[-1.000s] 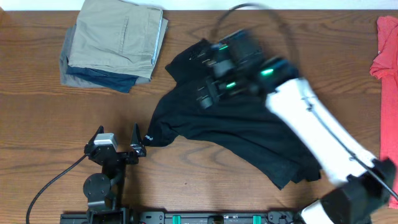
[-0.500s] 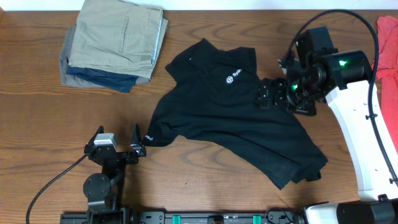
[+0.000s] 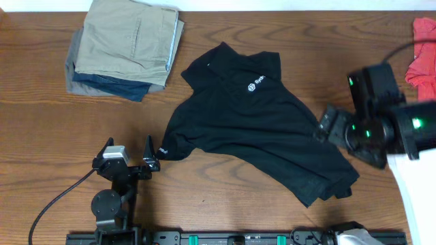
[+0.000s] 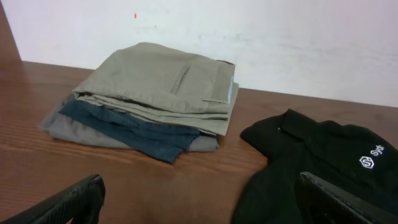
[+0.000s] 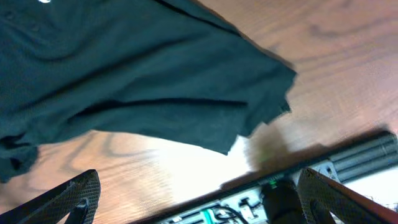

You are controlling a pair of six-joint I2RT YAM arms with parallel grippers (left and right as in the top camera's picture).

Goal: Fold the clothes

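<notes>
Left claw (image 3: 129, 151): jaws spread fully wide, nothing between them. It sits at 7 o'clock on the table (image 3: 41, 136). One finger is just beside the shirt's (image 3: 259, 129) sleeve tip; contact cannot be told.

Right claw (image 5: 199, 202): jaws also fully spread, released, holding nothing. In the overhead view it is over the shirt's 3 o'clock edge; whether it touches cloth cannot be told.

Count:
- Black shirts: 1. It is unfolded and rumpled, spread across the table's centre. The collar points to 11 o'clock, the hem is bunched toward 5 o'clock, and the white logo (image 3: 254, 85) faces up.
- Folded stack (image 3: 126, 47): 1, at 10 o'clock, well apart from the shirt. Three layers show: khaki on top, dark blue under it, grey at the bottom.
- Red garment (image 3: 424, 54): 1, at 2 o'clock, cut off by the frame edge.
</notes>
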